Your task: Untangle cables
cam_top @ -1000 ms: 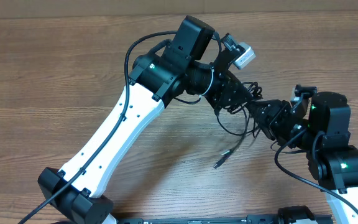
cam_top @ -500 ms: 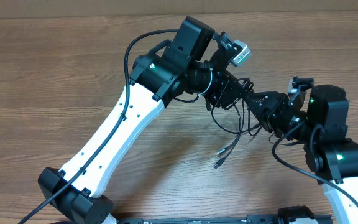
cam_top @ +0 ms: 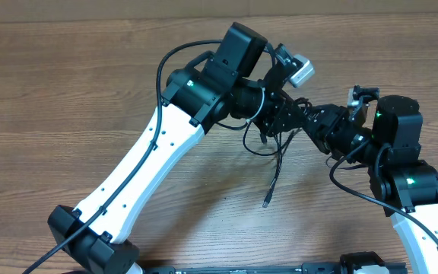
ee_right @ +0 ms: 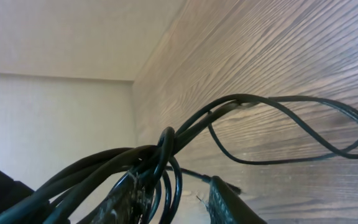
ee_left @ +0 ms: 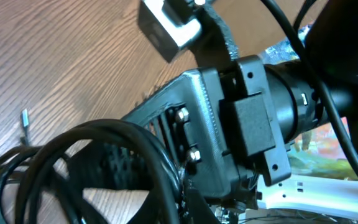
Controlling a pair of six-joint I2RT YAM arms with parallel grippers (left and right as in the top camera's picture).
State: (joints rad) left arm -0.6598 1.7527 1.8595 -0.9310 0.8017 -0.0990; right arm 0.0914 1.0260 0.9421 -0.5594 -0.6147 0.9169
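Overhead, thin black flexible cables (cam_top: 274, 164) hang in a loose clump above the wooden counter (cam_top: 67, 91), right of its middle. They are slung between the left fingers (cam_top: 284, 123) and the right fingers (cam_top: 309, 125), which nearly touch. One tail drops to a dark plug tip (cam_top: 266, 202) above the counter.

From the left wrist, the cables arc as fat loops across the foreground. The left fingers are hidden here but closed, seemingly on the clump. A small silvery plug (ee_left: 24, 118) hangs above the counter beyond. The right arm's black housing (ee_left: 229, 124) and a thick arm wire (ee_left: 303, 56) crowd close.

From the right wrist, the bundle passes between the right fingers, which stand partly apart; I cannot tell whether they pinch it.

These cords look light, limp and smooth-sheathed, likelier to slide than break. The best hold is probably one free tail near its plug, not the knot. The two wrists and their wires could snag.
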